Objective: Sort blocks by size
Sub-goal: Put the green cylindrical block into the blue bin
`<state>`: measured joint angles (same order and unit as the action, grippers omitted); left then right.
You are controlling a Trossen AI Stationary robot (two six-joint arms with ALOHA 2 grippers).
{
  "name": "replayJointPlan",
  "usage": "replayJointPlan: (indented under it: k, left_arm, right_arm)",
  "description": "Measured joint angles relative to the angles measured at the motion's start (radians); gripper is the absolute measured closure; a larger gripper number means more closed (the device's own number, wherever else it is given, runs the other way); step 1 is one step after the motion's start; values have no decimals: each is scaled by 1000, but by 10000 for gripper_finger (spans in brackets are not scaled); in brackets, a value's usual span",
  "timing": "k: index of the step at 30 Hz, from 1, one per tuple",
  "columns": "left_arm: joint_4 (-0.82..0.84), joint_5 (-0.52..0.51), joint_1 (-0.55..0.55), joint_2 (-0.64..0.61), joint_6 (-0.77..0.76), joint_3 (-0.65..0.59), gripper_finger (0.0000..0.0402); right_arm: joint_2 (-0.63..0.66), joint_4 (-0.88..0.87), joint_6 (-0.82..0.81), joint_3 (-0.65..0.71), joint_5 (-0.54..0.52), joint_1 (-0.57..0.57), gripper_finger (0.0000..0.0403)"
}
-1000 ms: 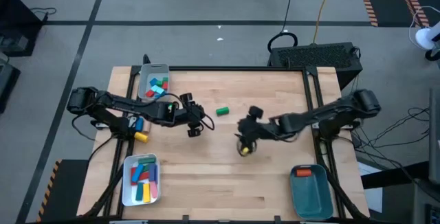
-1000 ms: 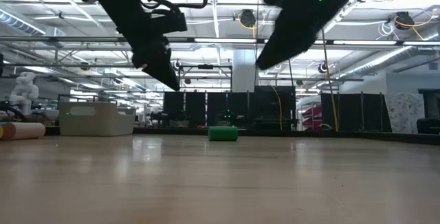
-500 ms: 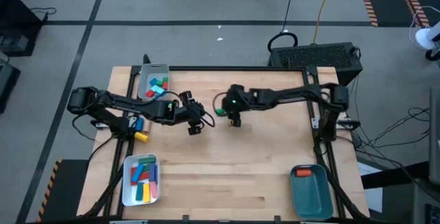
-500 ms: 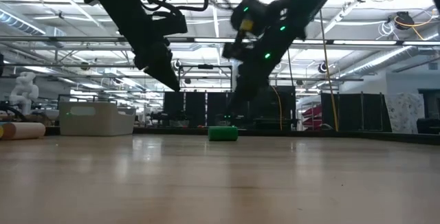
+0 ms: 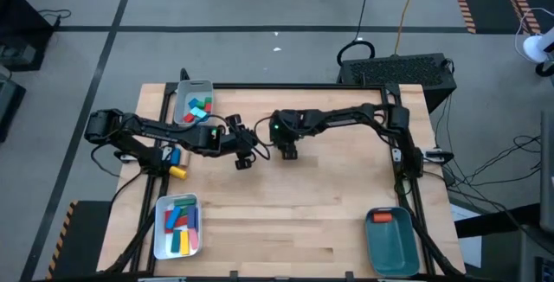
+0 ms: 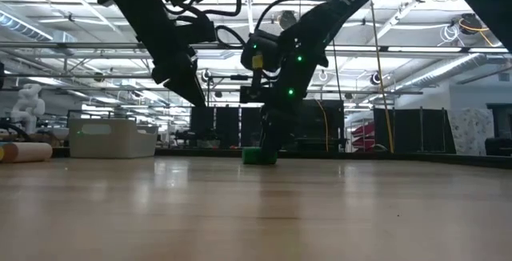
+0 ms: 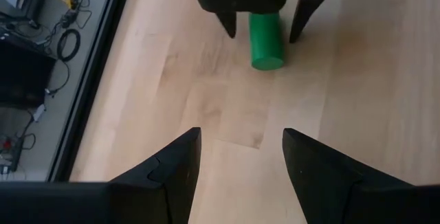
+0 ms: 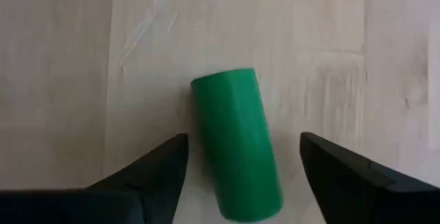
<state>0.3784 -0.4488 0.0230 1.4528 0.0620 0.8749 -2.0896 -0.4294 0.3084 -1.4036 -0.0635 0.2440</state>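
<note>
At mid-table, the right gripper (image 8: pixel 240 183), having swung across, is now straddling the green cylinder (image 8: pixel 237 141) lying on the wood, fingers wide: pickup seems imminent. The left gripper (image 7: pixel 240 159) is hovering beside, fingers apart, empty.

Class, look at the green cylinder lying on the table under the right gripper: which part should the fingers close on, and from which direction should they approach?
Grip the green cylinder at mid-length, across its curved sides, coming straight down from above. It lies on its side on the bare table, and the open right gripper already straddles it, a finger on each side, so closing there would likely hold it balanced.

Overhead, table-level, two wrist views
</note>
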Motion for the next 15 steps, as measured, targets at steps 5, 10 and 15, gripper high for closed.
replayJointPlan:
  k: [5,10,15]
  left_arm:
    - [-3,1,11,0,0,0,194]
    - [-5,2,18,0,0,0,194]
    - [-6,3,18,0,-2,0,194]
  right_arm:
    - [-8,-13,-44,-1,14,10,214]
    - [1,-19,-60,0,-4,8,303]
    - [26,-46,-118,4,-29,-7,303]
